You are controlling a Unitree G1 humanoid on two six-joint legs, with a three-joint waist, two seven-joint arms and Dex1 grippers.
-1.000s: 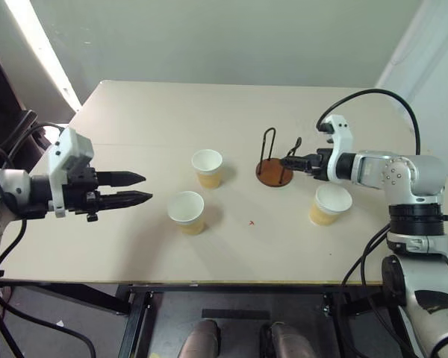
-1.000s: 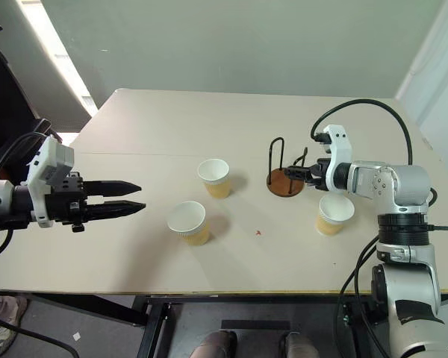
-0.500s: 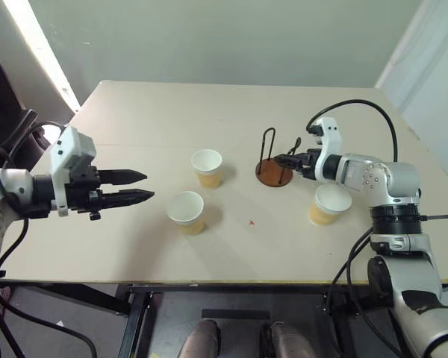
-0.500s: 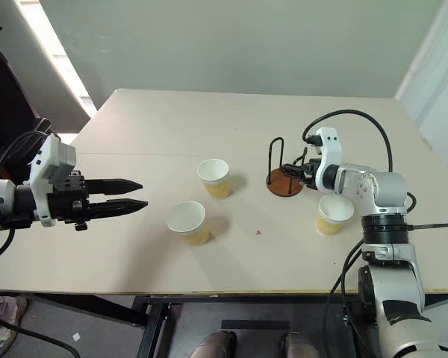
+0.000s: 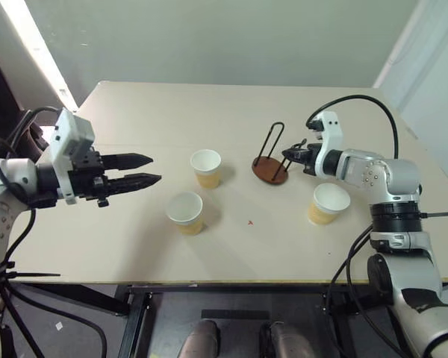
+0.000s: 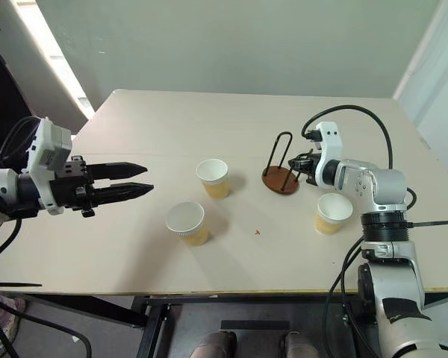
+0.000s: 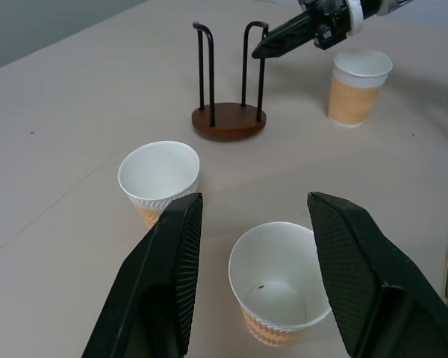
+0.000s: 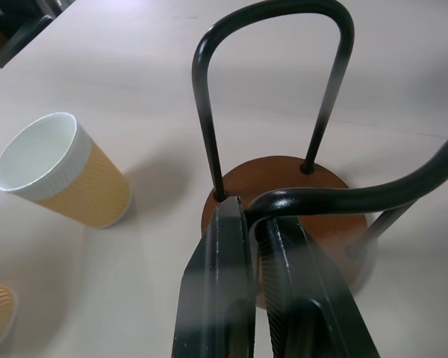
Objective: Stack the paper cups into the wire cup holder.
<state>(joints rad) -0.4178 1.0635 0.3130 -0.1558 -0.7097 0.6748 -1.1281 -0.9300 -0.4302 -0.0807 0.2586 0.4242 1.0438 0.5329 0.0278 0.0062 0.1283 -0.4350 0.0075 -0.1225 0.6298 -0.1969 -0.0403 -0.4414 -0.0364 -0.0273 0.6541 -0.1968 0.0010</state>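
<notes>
Now the table (image 5: 134, 246) carries three cups (image 5: 186, 212), all empty and loose. The right tool (image 5: 290, 155) has just clamped shut on a wire loop of the holder (image 5: 271, 158) — tilting it, probably to reposition it — while the left tool (image 5: 143, 169) hovers half-open, empty.

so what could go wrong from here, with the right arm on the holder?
1. The right end effector is shut on one loop of the wire cup holder, which looks tilted in the head views; pulling further could tip it over.
2. A paper cup stands just beside that arm; a sweep back could knock it.
3. All three cups stand outside the holder.
</notes>
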